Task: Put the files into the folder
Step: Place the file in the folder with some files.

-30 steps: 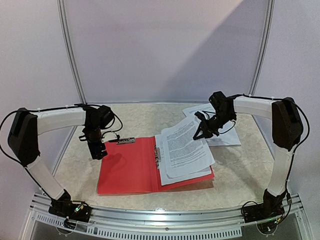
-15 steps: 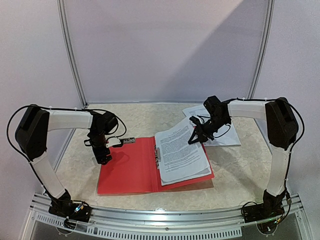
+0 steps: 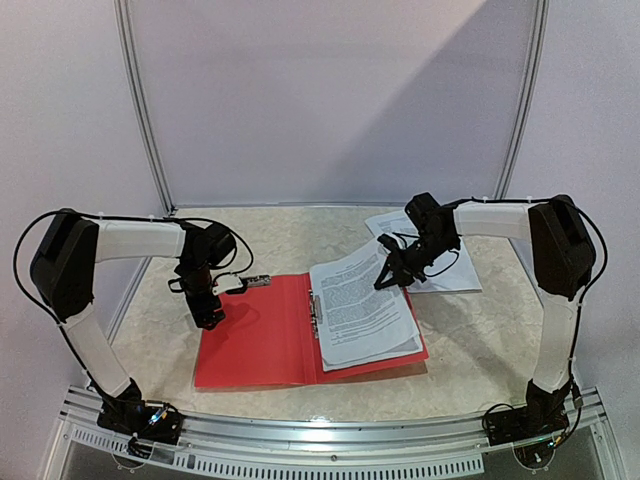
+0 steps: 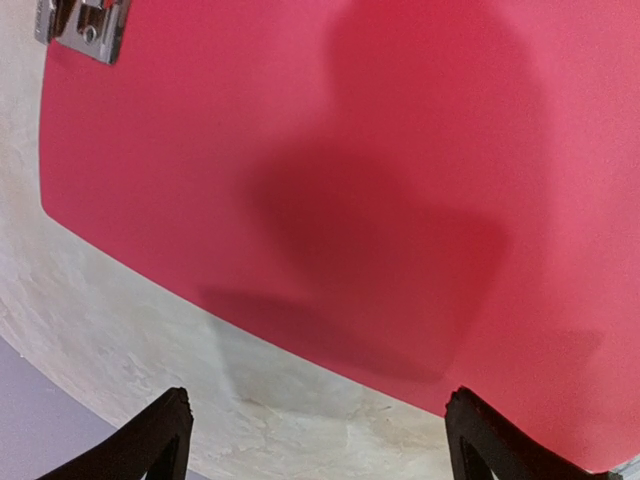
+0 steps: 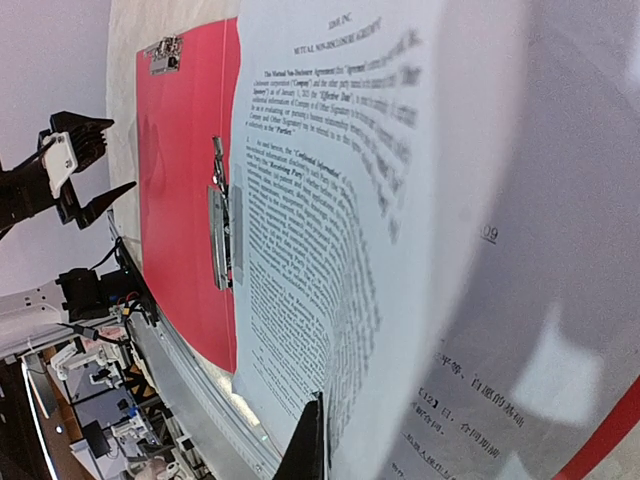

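The red folder [image 3: 255, 345] lies open on the table. A stack of files [image 3: 365, 320] rests on its right half. My right gripper [image 3: 385, 278] is shut on the far right edge of the top sheet [image 5: 340, 200], which curves up off the stack; one dark fingertip [image 5: 312, 440] shows against the paper. My left gripper [image 3: 208, 310] hangs open just above the folder's left cover [image 4: 350, 180] at its outer edge, nothing between its fingertips [image 4: 160, 440]. A silver clip [image 4: 85, 25] sits at the cover's far corner.
More printed sheets [image 3: 450, 272] lie on the marble table [image 3: 470, 340] at the back right, under the right arm. A metal binder strip [image 5: 220, 235] runs along the folder's spine. A metal rail [image 3: 330, 435] borders the near edge.
My right gripper has come down and left with the sheet, laying it closer to the stack. My left gripper has moved down and right toward the folder's left cover.
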Motion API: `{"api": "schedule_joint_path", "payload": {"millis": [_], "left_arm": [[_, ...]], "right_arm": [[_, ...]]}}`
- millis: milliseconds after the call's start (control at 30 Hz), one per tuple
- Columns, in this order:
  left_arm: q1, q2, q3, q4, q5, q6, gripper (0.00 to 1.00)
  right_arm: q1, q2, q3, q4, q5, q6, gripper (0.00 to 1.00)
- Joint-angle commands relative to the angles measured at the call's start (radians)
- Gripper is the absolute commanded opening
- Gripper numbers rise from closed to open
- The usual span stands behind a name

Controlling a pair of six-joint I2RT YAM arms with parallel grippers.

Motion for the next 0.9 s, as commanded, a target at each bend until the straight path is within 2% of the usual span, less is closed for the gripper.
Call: {"api": "schedule_joint_path", "payload": {"millis": [0, 200, 333, 400, 567, 733, 867], "left_arm": [[0.008, -0.002, 0.021, 0.008, 0.011, -0.003, 0.89], [0.008, -0.002, 0.022, 0.011, 0.008, -0.002, 0.89], [0.007, -0.004, 0.022, 0.008, 0.008, -0.002, 0.89], [0.007, -0.006, 0.022, 0.008, 0.009, -0.002, 0.89], [0.008, -0.008, 0.027, 0.007, 0.007, 0.000, 0.89], [0.007, -0.005, 0.032, 0.007, 0.007, 0.001, 0.89], [0.008, -0.005, 0.034, 0.005, 0.005, 0.002, 0.89]], "right_arm": [[0.007, -0.016, -0.010, -0.008, 0.012, 0.009, 0.07], [0.009, -0.029, -0.015, -0.013, 0.019, 0.016, 0.16], [0.011, -0.035, -0.012, -0.022, 0.030, 0.017, 0.27], [0.012, -0.046, -0.008, -0.039, 0.055, 0.016, 0.35], [0.013, -0.080, 0.010, -0.106, 0.153, 0.000, 0.44], [0.019, -0.106, -0.001, -0.130, 0.181, -0.008, 0.44], [0.024, -0.111, -0.008, -0.132, 0.176, -0.011, 0.30]]}}
